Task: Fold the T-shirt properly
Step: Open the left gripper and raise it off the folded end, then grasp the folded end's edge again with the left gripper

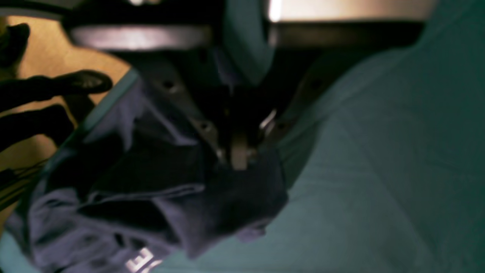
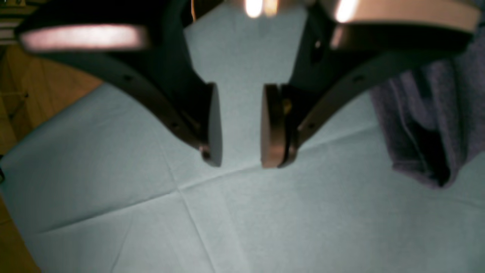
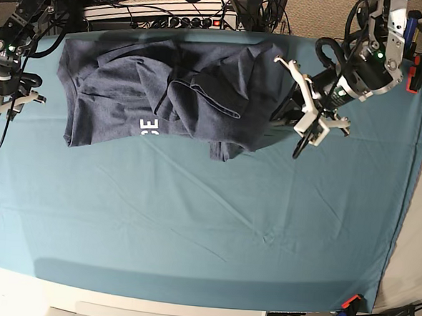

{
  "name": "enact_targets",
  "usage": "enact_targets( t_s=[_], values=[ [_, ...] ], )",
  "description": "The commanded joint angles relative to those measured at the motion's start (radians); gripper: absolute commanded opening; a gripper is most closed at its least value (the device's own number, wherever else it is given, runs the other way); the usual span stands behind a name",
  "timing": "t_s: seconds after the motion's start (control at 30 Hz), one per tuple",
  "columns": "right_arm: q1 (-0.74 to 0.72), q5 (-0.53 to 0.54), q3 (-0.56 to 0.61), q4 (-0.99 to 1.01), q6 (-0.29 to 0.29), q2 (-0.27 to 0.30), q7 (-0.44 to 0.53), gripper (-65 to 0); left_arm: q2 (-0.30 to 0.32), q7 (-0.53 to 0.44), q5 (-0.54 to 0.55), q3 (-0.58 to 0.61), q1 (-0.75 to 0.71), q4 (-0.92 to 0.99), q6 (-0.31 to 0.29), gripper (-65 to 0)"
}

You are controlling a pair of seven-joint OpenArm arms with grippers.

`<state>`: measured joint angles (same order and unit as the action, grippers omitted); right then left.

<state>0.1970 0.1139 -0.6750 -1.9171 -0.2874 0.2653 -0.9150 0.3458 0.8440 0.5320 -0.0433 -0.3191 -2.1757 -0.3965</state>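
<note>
The navy T-shirt [image 3: 165,91] lies crumpled at the back left of the teal table cloth [image 3: 193,221], with white lettering [image 3: 149,127] showing at its front edge. My left gripper [image 3: 284,118] is at the shirt's right edge. In the left wrist view its fingers meet at the tips [image 1: 238,153], shut above the shirt's dark fabric [image 1: 151,212]. My right gripper [image 3: 6,106] is just left of the shirt. In the right wrist view it [image 2: 240,163] is open and empty over bare cloth [image 2: 151,208], with the shirt's edge [image 2: 428,113] to its right.
A power strip and cables [image 3: 169,16] run along the table's back edge. A clamp [image 3: 341,313] sits at the front right corner. The table's right edge [image 3: 410,177] is near my left arm. Wooden floor [image 2: 22,87] shows past the left edge.
</note>
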Motion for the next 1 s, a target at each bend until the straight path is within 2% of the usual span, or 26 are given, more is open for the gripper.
enact_targets(
  t_s=[0.0,0.07,0.17,0.23,0.43,0.57,0.73,0.83,0.97],
  values=[
    [-0.006,0.003,-0.006,-0.018,0.004,0.017,0.028,-46.1,0.003,-0.027,-0.006,-0.005,0.002,-0.015,-0.003,-65.0],
    [-0.006,0.006,-0.006,-0.018,0.004,0.017,0.029,-46.1,0.003,-0.030,-0.041,-0.005,0.000,-0.014,-0.001,-65.0],
    [-0.006,0.028,-0.006,-0.018,0.003,0.017,0.029,-46.1,0.002,-0.038,-0.115,-0.005,0.000,-0.013,0.067,-65.0],
    [-0.006,0.029,-0.006,-0.018,0.003,0.017,0.030,-46.1,-0.004,-0.049,-0.150,-0.005,0.000,-0.003,0.085,-65.0],
    [-0.006,0.029,-0.006,-0.018,0.003,0.017,0.030,-46.1,-0.045,-0.052,-0.158,0.005,0.001,0.054,0.086,-65.0],
    [-0.006,0.029,-0.006,-0.018,0.003,0.017,0.030,-46.1,-0.050,-0.052,-0.170,0.082,0.001,0.068,0.086,-65.0],
    [-0.006,0.028,-0.006,-0.018,0.003,0.017,0.029,-46.1,-0.071,-0.077,-0.254,0.192,0.001,0.068,0.088,-65.0],
    [-0.006,0.028,-0.006,-0.018,0.003,0.017,0.029,-46.1,-0.085,-0.100,-0.294,0.233,0.004,0.068,0.117,-65.0],
    [-0.006,0.029,-0.006,-0.018,0.003,0.017,0.029,-46.1,-0.094,-0.121,-0.357,0.257,0.006,0.069,0.120,-65.0]
  ],
)
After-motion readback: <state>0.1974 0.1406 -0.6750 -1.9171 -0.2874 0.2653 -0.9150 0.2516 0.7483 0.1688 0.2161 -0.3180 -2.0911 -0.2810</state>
